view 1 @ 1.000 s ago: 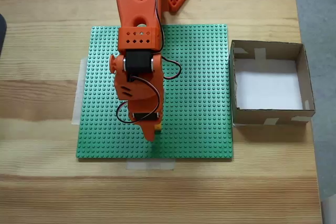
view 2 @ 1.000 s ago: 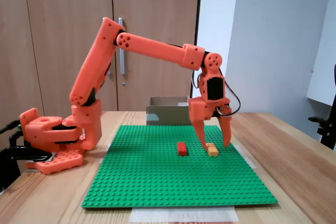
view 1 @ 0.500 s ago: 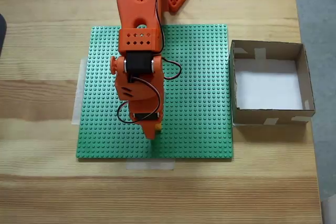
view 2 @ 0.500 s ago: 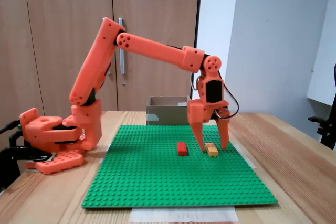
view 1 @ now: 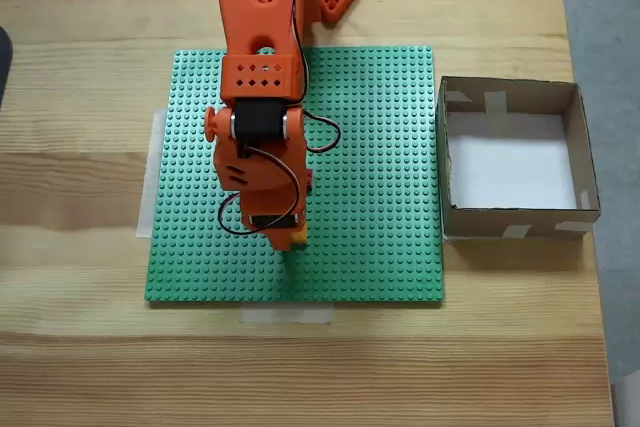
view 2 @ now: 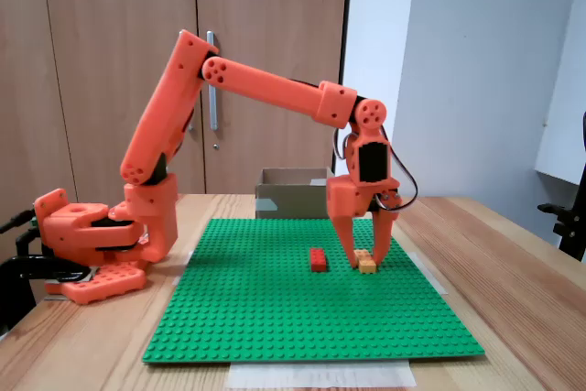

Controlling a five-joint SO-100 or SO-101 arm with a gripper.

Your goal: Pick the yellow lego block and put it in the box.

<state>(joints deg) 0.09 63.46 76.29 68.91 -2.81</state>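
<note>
Gripper (view 2: 367, 261), wide a second ago, has narrowed around the yellow block (view 2: 367, 264); grasp forming, box (view 1: 517, 161) next.

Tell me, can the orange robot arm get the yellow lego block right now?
Probably yes. The gripper is down at the yellow lego block on the green baseplate, its jaws on either side. The red brick sits apart, so nothing blocks it.

The yellow lego block (view 2: 367, 263) lies flat on the green plate, near its front edge. The box (view 1: 516, 231) sits open by the table's right edge.
</note>
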